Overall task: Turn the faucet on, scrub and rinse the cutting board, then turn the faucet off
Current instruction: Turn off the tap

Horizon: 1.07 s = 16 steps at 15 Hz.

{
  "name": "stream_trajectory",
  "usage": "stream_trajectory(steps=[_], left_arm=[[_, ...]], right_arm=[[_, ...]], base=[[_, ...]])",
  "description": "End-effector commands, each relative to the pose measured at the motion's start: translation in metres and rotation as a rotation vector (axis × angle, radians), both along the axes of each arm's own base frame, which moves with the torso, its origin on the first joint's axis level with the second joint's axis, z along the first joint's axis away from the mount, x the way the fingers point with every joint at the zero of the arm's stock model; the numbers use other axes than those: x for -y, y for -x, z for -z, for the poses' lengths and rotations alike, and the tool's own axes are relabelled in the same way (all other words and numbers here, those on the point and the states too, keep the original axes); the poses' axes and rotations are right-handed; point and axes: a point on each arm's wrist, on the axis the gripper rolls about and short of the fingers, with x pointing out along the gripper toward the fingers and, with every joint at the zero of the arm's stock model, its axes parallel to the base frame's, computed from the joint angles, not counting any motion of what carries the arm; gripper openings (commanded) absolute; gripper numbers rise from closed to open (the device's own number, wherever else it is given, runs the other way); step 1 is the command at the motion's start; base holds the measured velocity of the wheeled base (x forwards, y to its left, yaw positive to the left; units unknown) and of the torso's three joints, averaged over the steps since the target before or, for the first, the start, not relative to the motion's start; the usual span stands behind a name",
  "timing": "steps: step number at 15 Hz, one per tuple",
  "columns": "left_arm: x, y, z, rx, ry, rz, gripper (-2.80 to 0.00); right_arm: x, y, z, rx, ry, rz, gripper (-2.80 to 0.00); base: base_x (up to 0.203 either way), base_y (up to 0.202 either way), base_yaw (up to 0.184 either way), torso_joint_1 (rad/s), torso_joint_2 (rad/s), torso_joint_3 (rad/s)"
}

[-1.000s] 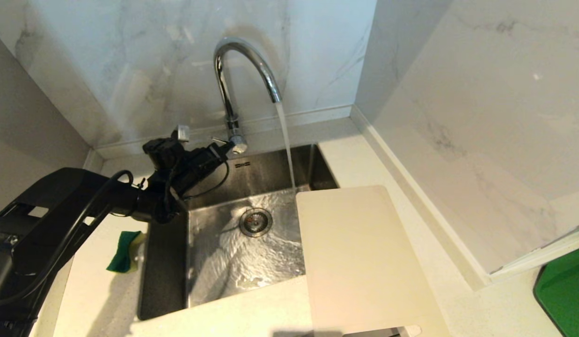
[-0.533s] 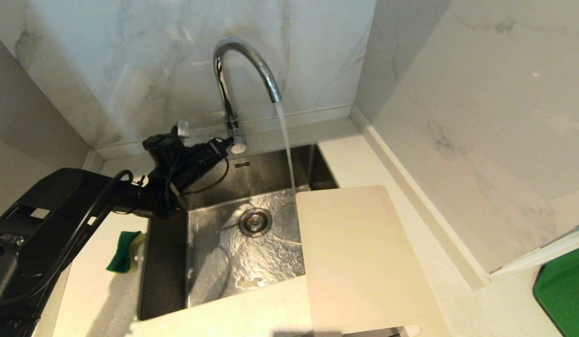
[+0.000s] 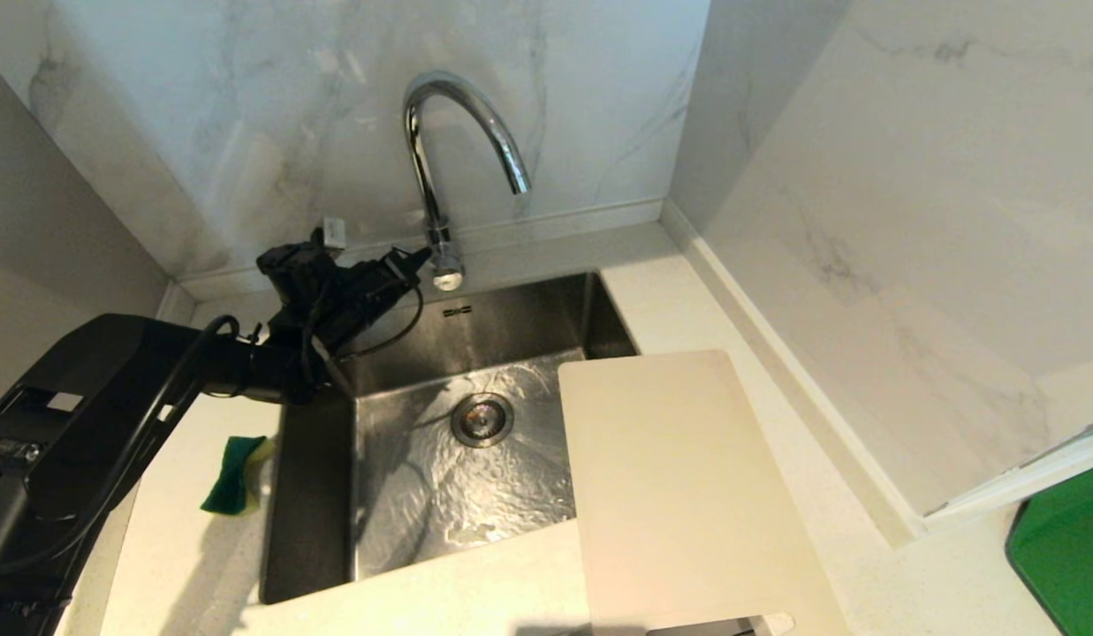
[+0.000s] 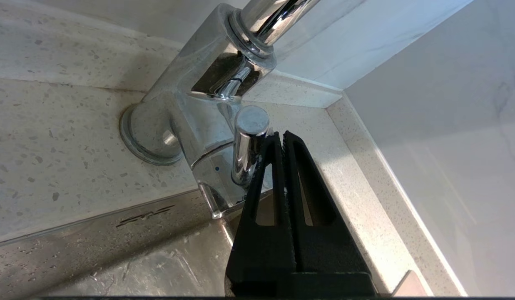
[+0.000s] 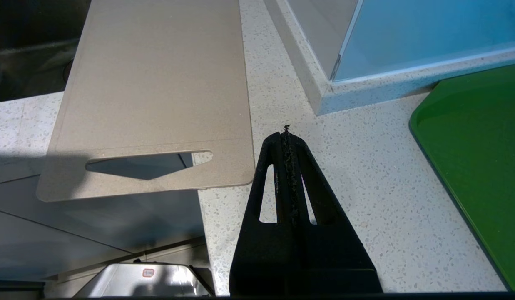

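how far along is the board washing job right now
Nearly finished, it seems: no water leaves the faucet, though the sink is wet. The shut left gripper rests against the lever. The cutting board lies across the sink's right edge, the sponge on the counter. Left: withdrawing the arm.

1. We see our left gripper (image 3: pixel 415 257) at the upper middle of the head view, fingers pressed together, its tip against the faucet (image 3: pixel 440 168) lever (image 4: pixel 247 146); the chrome body blocks the way beyond it.
2. The arched spout leaves open room beneath it, over the sink (image 3: pixel 312 495) basin at centre frame.
3. The cutting board (image 3: pixel 679 486) covers the sink's right side and runs to the lower edge of the frame, closing that entry.
4. The marble walls shut off the top and right of the frame.
5. At lower left, a sponge (image 3: pixel 237 464) lies on the counter strip, under our left arm.
6. Our right gripper (image 5: pixel 286 133) hangs over bare counter between the board and a green tray (image 5: pixel 482 166).
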Motion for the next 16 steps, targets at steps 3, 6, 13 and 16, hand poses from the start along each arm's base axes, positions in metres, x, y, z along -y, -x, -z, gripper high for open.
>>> stream_trajectory(steps=[3, 6, 13, 16], left_arm=[[0.003, 0.001, -0.001, -0.002, 0.005, 0.006, -2.8], [0.011, 0.006, -0.008, 0.007, 0.01, 0.021, -2.8], [0.031, 0.045, -0.018, -0.034, 0.025, 0.059, -2.8], [0.028, 0.068, -0.037, -0.03, 0.027, 0.067, -2.8]], right_arm=[[0.0, 0.0, 0.0, -0.001, 0.001, -0.001, -2.8], [0.0, 0.0, 0.0, -0.001, 0.001, -0.001, -2.8], [0.0, 0.0, 0.0, 0.001, 0.0, -0.001, -2.8], [0.0, 0.0, 0.0, 0.001, -0.001, -0.001, -2.8]], base=[[0.0, 0.0, 0.0, 0.0, 0.0, 0.0], [0.0, 0.0, 0.0, 0.0, 0.0, 0.0], [0.0, 0.0, 0.0, 0.0, 0.0, 0.0], [0.0, 0.0, 0.0, 0.0, 0.0, 0.0]])
